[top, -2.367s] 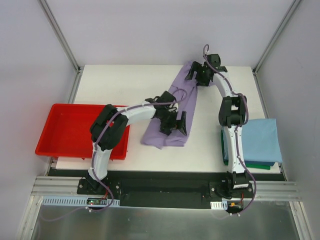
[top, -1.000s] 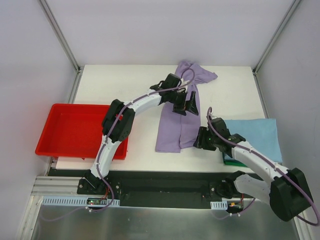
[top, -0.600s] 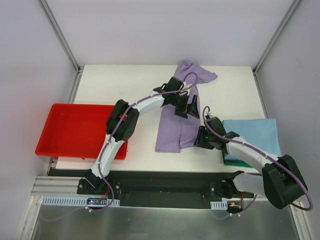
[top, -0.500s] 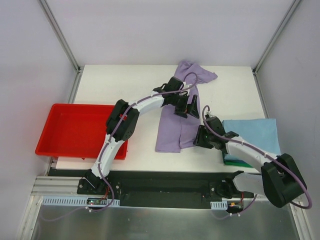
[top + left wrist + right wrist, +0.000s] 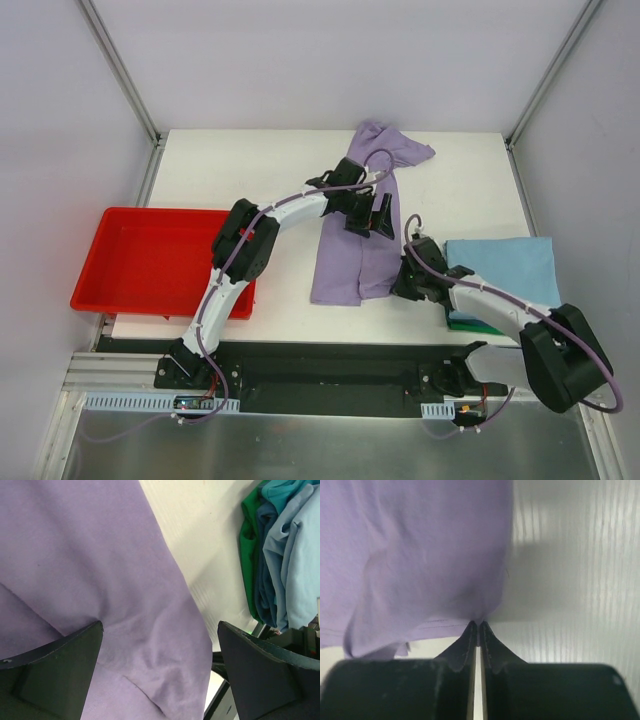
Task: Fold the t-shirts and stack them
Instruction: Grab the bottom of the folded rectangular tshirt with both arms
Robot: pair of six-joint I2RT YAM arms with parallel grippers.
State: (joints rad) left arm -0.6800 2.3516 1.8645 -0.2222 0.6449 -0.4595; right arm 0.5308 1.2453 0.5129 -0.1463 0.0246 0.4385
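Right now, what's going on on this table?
Both arms are working on the lavender t-shirt, which lies as a long, narrow folded strip mid-table. The right gripper is pinched shut on its near right edge. The left gripper hangs wide open over the shirt farther up. A folded light blue t-shirt sits on a dark green t-shirt at the right edge, and a red tray sits at the left.
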